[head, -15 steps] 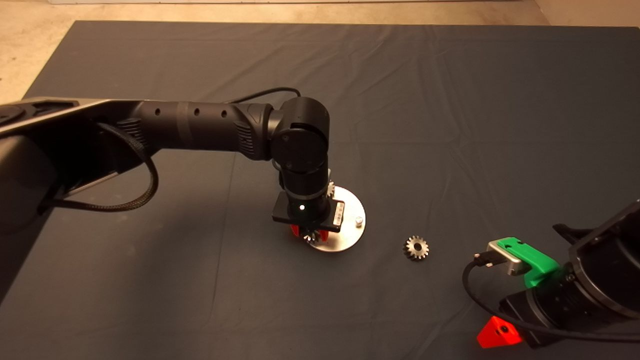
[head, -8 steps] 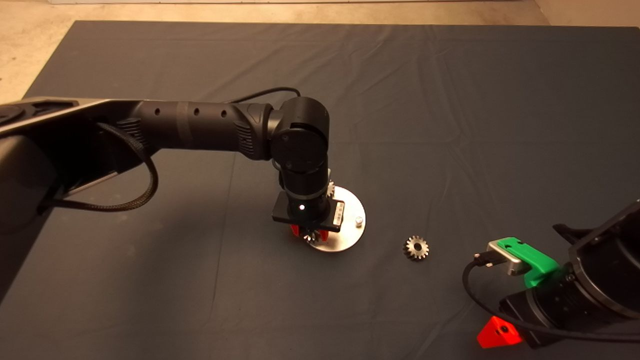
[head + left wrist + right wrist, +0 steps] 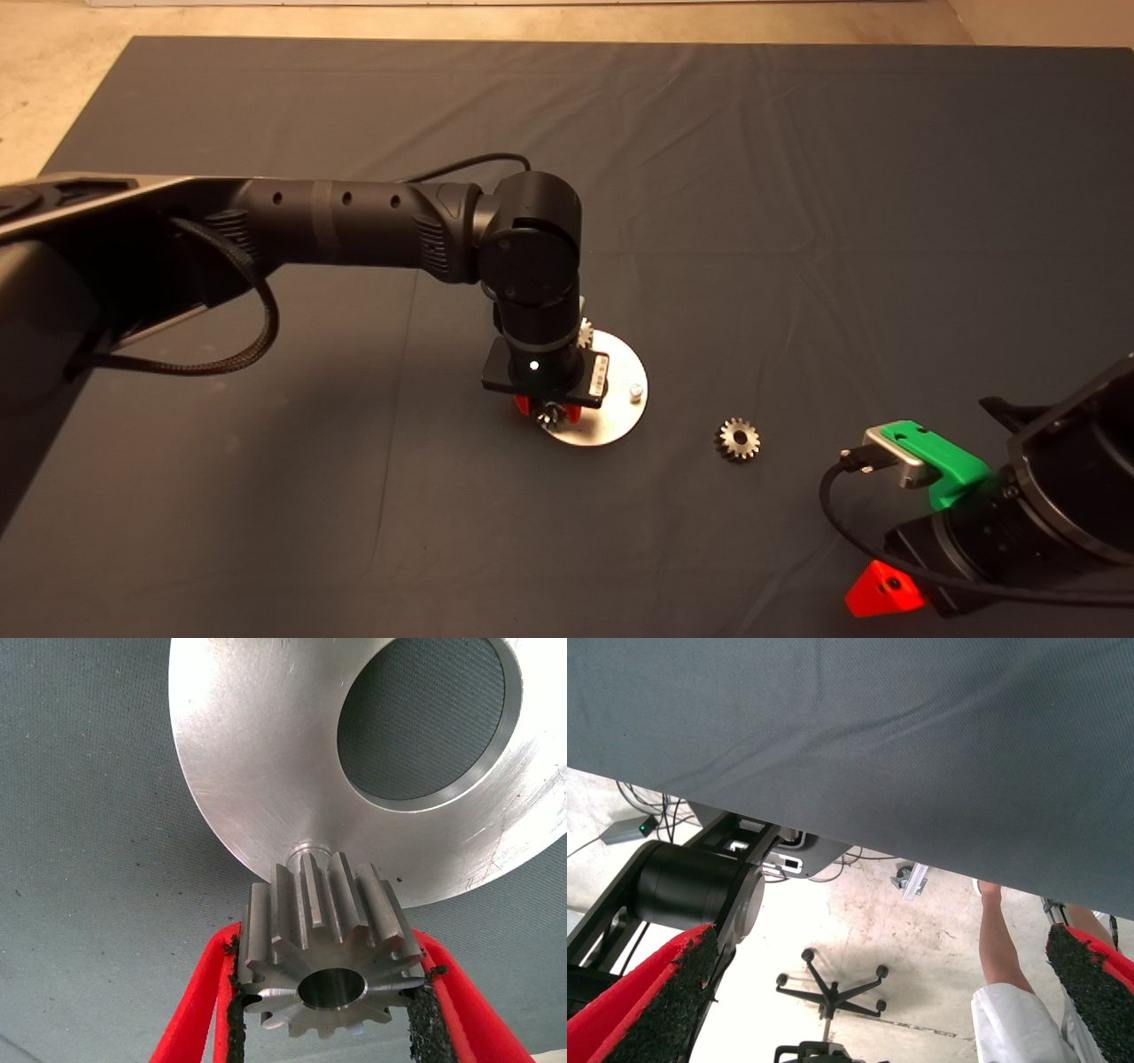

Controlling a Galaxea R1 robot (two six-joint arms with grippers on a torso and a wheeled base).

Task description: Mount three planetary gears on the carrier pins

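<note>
Gear (image 3: 330,961) sits clamped between the left gripper's (image 3: 549,409) fingers (image 3: 229,992), directly above a pin (image 3: 308,850) at the disc's (image 3: 611,416) near edge. A second gear (image 3: 584,334) sits at the disc's far edge; a third (image 3: 737,439) lies on the mat (image 3: 797,221) right of the disc. The right gripper (image 3: 877,992), spread wide and empty, idles well right of the disc.

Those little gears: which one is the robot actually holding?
The gear clamped between the left gripper's red fingers, above a pin at the disc's edge. Another gear lies loose on the mat; a third peeks behind the wrist.
</note>
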